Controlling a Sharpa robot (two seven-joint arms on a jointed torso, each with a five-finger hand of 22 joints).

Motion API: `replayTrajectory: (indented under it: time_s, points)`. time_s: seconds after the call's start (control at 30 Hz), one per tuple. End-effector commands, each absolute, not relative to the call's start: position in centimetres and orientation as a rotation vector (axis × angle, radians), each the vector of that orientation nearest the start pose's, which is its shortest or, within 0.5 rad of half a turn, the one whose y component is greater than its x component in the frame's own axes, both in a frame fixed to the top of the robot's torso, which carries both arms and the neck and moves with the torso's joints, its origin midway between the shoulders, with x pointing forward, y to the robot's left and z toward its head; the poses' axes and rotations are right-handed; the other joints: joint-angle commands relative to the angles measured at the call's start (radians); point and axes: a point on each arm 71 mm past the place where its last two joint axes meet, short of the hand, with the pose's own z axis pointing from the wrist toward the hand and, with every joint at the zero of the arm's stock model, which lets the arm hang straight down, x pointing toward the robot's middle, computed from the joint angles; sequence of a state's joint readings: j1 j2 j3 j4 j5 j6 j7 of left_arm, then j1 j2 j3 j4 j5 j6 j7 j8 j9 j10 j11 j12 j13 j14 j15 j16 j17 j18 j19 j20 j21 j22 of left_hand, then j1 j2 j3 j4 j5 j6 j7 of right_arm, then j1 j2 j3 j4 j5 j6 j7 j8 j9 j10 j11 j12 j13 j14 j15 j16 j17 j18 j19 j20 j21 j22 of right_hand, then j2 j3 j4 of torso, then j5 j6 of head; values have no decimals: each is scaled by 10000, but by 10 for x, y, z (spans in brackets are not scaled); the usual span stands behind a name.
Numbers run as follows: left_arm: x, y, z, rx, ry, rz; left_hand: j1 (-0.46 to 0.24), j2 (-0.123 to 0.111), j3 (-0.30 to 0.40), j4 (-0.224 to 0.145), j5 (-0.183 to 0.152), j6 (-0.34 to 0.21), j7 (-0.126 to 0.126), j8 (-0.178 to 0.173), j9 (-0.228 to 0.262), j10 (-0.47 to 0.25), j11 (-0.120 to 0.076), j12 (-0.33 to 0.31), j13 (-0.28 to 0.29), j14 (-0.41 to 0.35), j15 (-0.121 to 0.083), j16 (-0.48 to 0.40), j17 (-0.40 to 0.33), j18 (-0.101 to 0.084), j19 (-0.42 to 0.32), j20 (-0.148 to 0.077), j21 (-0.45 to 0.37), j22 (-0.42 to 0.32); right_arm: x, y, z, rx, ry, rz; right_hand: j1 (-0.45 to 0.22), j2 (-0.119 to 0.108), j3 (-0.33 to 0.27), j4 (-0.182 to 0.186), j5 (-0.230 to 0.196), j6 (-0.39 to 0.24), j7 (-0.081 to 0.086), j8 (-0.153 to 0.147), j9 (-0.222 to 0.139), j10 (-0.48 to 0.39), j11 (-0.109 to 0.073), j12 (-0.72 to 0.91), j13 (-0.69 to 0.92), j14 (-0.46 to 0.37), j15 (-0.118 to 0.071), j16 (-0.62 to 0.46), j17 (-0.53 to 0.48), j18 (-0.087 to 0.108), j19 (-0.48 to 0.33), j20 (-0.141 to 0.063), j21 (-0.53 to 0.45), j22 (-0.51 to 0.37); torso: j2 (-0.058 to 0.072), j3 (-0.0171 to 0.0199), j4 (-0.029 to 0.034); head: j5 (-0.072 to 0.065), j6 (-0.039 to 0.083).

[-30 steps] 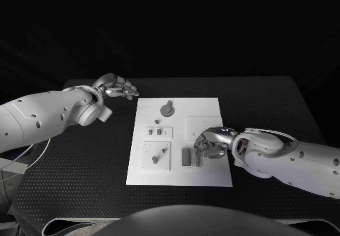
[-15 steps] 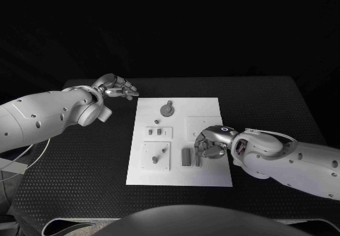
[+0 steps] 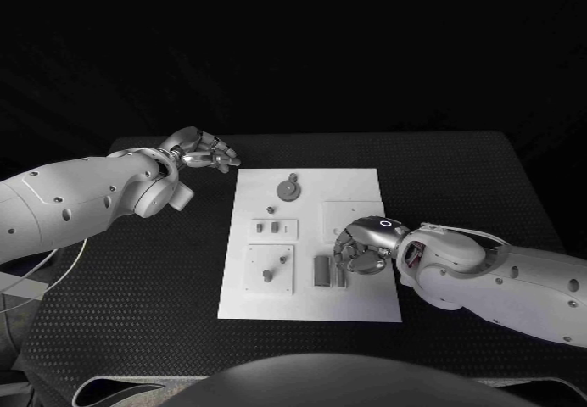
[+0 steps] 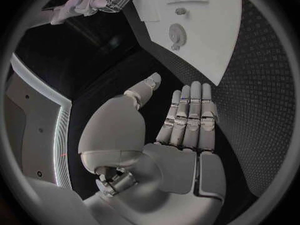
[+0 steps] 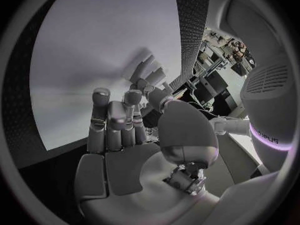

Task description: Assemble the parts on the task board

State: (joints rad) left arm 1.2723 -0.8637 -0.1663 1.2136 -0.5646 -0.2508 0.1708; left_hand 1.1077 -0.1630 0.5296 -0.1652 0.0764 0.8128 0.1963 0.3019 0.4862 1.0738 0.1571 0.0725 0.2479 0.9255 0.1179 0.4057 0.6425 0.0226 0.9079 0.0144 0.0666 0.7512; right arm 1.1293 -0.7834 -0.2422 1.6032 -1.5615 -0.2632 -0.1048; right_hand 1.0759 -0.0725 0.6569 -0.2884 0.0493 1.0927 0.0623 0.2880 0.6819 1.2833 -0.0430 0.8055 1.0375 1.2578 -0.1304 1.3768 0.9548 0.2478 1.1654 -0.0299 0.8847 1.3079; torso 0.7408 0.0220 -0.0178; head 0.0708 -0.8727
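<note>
Barely anything is moving since a second ago: right hand (image 3: 362, 248) is creeping a touch toward the board's middle, left hand (image 3: 202, 151) is staying put, parts are lying as before

Black table (image 3: 147, 280) is carrying the white task board (image 3: 367, 301), which is lying flat in its middle. Left hand is hanging over bare table just off the board's far left corner, well apart from every part; in the left wrist view (image 4: 184, 122) its fingers (image 4: 190, 112) are lying straight and side by side, thumb apart, holding nothing. Right hand is hovering low over the board's right side, fingers (image 5: 115, 120) curling down toward the white surface; whether they are pinching a part I cannot tell, the fingertips are hiding it

Parts, largest first: round disc part (image 3: 287, 188) with a small tab is sitting at the board's far end; dark block part (image 3: 321, 270) is lying flat near the front middle, just beside the right hand; small peg (image 3: 268, 275) is standing in the square plate front left; tiny stud (image 3: 269, 209) is sitting left of the disc

Judging handling: pieces are looking small, rigid, light, probably smooth and easy to slip or tip. Best hold is likely a fingertip pinch across the block's long flat sides, or the disc by its rim
</note>
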Motion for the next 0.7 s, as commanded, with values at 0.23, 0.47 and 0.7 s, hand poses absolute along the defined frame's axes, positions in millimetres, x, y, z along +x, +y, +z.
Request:
replayTrajectory:
  time_s: [0.23, 0.47, 0.7]
  points:
    - [529, 315, -206, -6593, 17000, -9145, -46, 73, -20, 63, -11, -73, 0, 43, -12, -73, 14, -33, -12, 74, 2, -74, 19, -60, -39, 42, 26, -11, 409, -152, -289, -4818, 19237, 6749, 27, 108, 11, -8, -4, 41, 42, 54, 5, 59, -8, 35, -14, 26, -74, 44, -4, 140, 60, -53, 54, 129, -3, -2, -1, 14, 1]
    - [529, 316, -205, -6598, 16995, -9135, -45, 73, -21, 67, -12, -75, 1, 43, -13, -74, 15, -33, -12, 75, 2, -79, 24, -60, -39, 42, 26, -13, 412, -158, -292, -4778, 19319, 6552, 53, 143, 49, -11, -4, 63, 29, 61, 19, 61, -18, 32, -19, 26, -66, 48, -3, 140, 53, -53, 59, 138, -4, 5, -1, 40, 1]
    - [529, 316, -206, -6600, 16999, -9129, -43, 71, -21, 68, -12, -76, 1, 44, -13, -75, 15, -33, -12, 76, 2, -83, 29, -60, -40, 42, 26, -14, 412, -158, -293, -4788, 19326, 6611, 66, 169, 64, -11, -4, 72, 23, 66, 29, 61, -24, 29, -23, 24, -62, 49, -4, 140, 47, -50, 61, 142, 1, 11, -9, 28, 1]
